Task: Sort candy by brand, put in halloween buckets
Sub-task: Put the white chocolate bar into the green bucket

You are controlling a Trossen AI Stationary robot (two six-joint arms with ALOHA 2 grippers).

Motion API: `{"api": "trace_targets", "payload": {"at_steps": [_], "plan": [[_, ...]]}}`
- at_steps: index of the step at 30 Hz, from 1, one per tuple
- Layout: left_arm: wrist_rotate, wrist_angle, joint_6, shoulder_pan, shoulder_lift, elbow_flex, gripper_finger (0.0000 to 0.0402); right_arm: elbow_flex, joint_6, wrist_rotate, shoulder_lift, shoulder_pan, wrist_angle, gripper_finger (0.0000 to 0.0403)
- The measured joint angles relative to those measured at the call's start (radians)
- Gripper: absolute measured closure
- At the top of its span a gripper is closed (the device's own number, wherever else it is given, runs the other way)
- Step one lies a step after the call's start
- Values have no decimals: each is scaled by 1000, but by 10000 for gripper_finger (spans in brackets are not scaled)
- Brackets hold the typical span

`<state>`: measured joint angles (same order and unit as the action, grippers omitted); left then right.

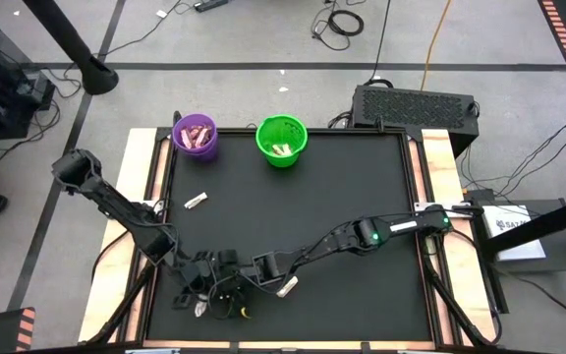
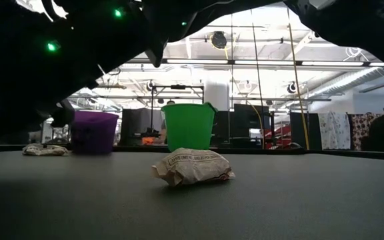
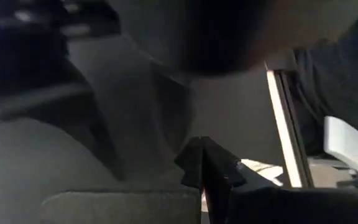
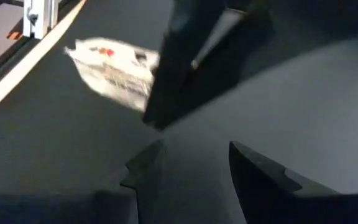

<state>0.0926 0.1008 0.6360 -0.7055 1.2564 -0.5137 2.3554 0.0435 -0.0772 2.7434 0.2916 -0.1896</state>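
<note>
from overhead, both arms crowd the near edge of the black mat (image 1: 362, 197). the left gripper (image 1: 201, 295) sits low by the near-left corner, fingers pressed together; a pale scrap shows just beneath it at the table edge, but whether that is held i can't tell. the right gripper (image 1: 275, 275) reaches across from the right side, jaws parted, nothing between them, with a white-cream candy (image 1: 287, 287) lying just beside its tip.

the low view gives what the top-down one hides: that crinkled cream wrapper (image 2: 193, 167) lies flat on the mat, creased and puffy, with dark arm bulk hanging over it. behind it stand the purple bucket (image 2: 94, 132) and the green bucket (image 2: 188, 127), smooth round plastic, side by side at the far edge. another wrapped piece (image 2: 45, 150) rests left of the purple pail.

from above you see inside: pink-red bars in the purple bucket (image 1: 198, 135), pale ones in the green bucket (image 1: 281, 140). a lone cream bar (image 1: 196, 202) lies on the mat's left part.

the right wrist view shows its own two dark fingers (image 4: 260, 171) apart over bare mat, a cream wrapper (image 4: 114, 71) near the mat's pale border. mid-mat is wide open; the near edge is tight.
</note>
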Motion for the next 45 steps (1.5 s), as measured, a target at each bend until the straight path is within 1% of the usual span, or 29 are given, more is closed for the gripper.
{"api": "trace_targets", "payload": {"at_steps": [6, 12, 17, 21, 24, 25, 27, 29, 30, 31, 34, 36, 38, 41, 43, 45], "plan": [[-84, -14, -68, 1, 0, 0, 400, 0, 5, -1, 0, 3, 3, 232], [-91, -10, -91, 22, -5, -13, 400, 0, 1, 0, 0, 2, -22, 232], [-95, 66, -104, 23, -51, -38, 400, 0, -25, -20, -26, -2, -174, 232], [-151, 146, -125, 23, -109, -79, 400, 0, -26, -157, -99, -3, -347, 232], [-235, 154, -128, 23, -164, -89, 401, 2, -56, -281, -142, 5, -473, 232], [-270, 156, -130, 23, -185, -89, 401, 2, -79, -341, -151, 8, -501, 232], [-352, 175, -129, 23, -227, -89, 401, 2, -115, -496, -162, 21, -559, 233], [-444, 207, -127, 23, -269, -90, 401, 2, -121, -652, -173, 32, -632, 239], [-487, 226, -126, 23, -289, -89, 401, 2, -107, -711, -183, 37, -684, 243], [-525, 235, -125, 23, -309, -89, 401, 2, -85, -752, -192, 40, -727, 247], [-633, 257, -118, 23, -370, -90, 401, 2, -19, -825, -209, 37, -843, 259], [-710, 254, -89, 23, -407, -90, 401, 1, -6, -889, -205, 36, -914, 265], [-791, 258, -43, 23, -441, -90, 401, -2, -34, -971, -202, 39, -940, 271], [-898, 258, -15, 32, -479, -90, 401, 0, -108, -1058, -204, 50, -908, 276], [-950, 258, -13, 52, -496, -90, 401, 2, -163, -1123, -204, 57, -876, 279], [-969, 258, -14, 84, -506, -90, 401, 1, -244, -1191, -203, 64, -826, 280]]}}
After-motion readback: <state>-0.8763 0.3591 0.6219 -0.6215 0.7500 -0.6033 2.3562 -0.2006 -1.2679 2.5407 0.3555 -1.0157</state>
